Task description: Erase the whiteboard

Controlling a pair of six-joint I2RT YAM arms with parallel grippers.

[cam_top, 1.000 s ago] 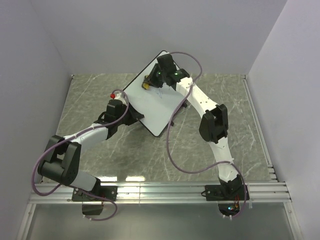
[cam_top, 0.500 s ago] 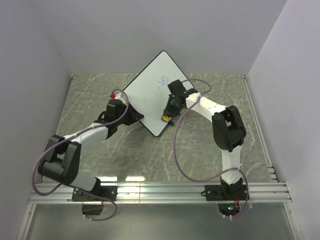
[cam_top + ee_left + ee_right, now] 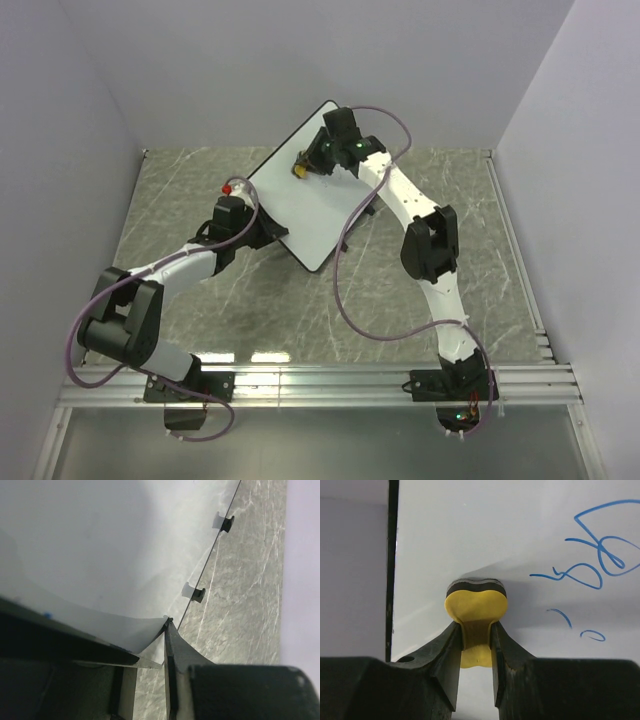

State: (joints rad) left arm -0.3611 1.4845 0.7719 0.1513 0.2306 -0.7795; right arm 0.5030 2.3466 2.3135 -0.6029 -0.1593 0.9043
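Grey-green marbled stone makes up the desk (image 3: 180,190), closed in by pale lilac walls (image 3: 250,60). At its far middle sits the whiteboard (image 3: 300,215), a flat white panel with rounded corners and a thin black frame. It is turned cornerwise: one corner points to the near side and the opposite one rises in front of the far wall, so the board is tilted rather than lying flat, with its writing face upward. From above, its two visible edges look about equally long, so its long axis cannot be told.

Blue scribbles (image 3: 592,555), loops and short strokes, mark the board's face (image 3: 470,530). Just beside them a yellow bone-shaped eraser (image 3: 475,611) presses its dark pad against the white surface, close to the framed edge. The right fingers (image 3: 445,652) are clenched on the eraser's narrow waist. Seen from above, the eraser (image 3: 300,171) lies on the board's far left part.

At the board's near left edge, the left fingers (image 3: 175,650) are clamped on the panel (image 3: 90,540), one on each side of it. Two small feet (image 3: 197,594) stick out from the frame's near right edge, over the stone. A small red thing (image 3: 227,187) sits at the board's left corner, too small to identify. The right arm and its purple cable (image 3: 345,290) cover the board's right side.
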